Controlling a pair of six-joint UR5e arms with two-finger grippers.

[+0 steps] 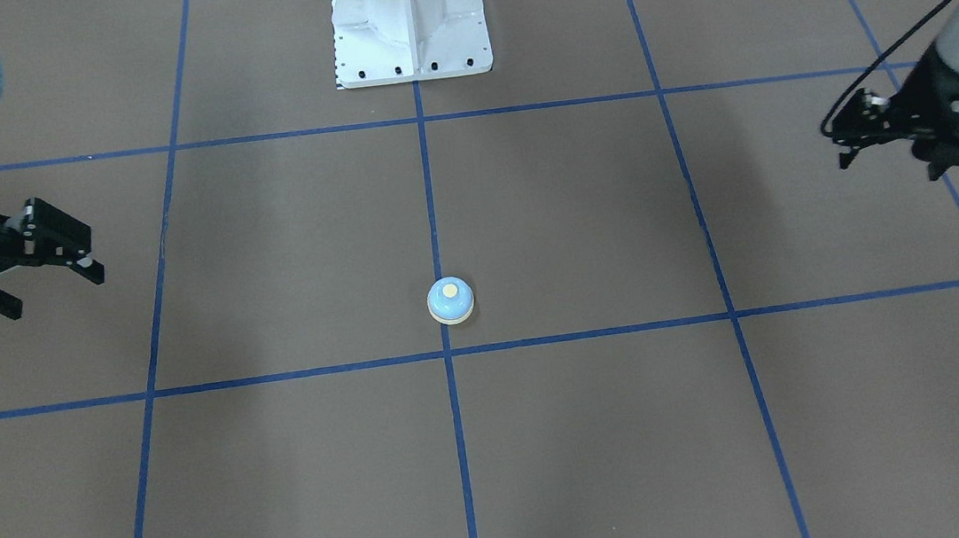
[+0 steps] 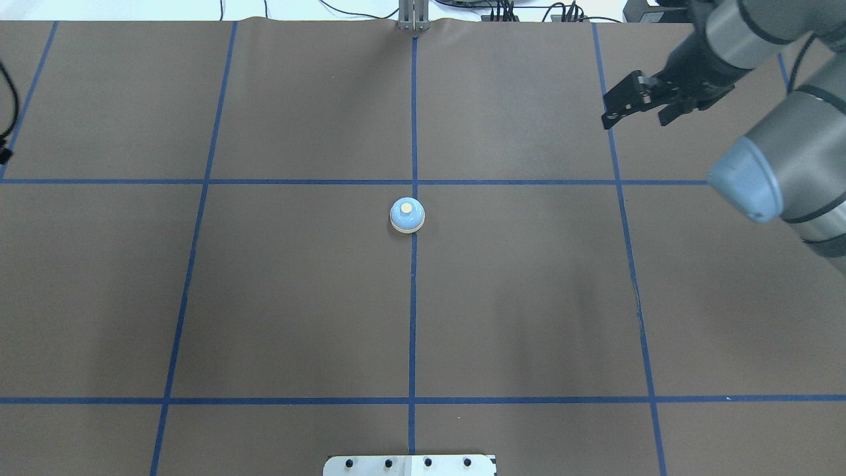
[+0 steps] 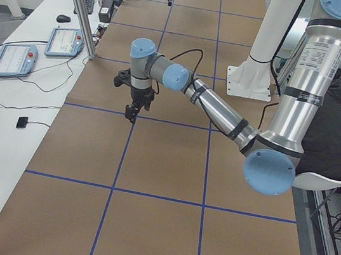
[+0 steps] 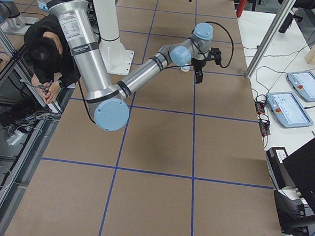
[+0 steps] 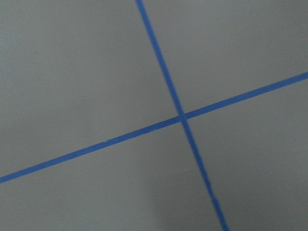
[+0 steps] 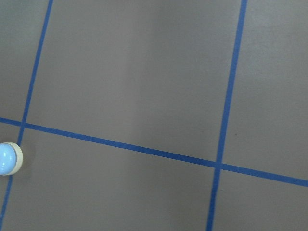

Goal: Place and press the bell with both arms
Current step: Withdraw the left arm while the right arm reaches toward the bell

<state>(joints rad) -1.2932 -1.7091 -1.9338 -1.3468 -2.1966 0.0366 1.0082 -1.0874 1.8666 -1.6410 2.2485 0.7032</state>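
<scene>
The light-blue bell [image 1: 451, 300] with its cream button stands upright on the brown table, on the centre blue tape line; it also shows in the overhead view [image 2: 407, 215] and at the left edge of the right wrist view [image 6: 8, 159]. My right gripper [image 1: 56, 293] is open and empty, hovering far off to the bell's side [image 2: 634, 122]. My left gripper [image 1: 841, 149] hangs at the opposite side, far from the bell; its fingers are open and empty. The left wrist view shows only tape lines.
The white bolted pedestal [image 1: 409, 22] stands at the robot's edge of the table. Blue tape lines divide the brown table [image 2: 297, 297] into squares. A person [image 4: 46, 52] crouches beside the table near the robot. Teach pendants [image 3: 14, 59] lie on a side bench.
</scene>
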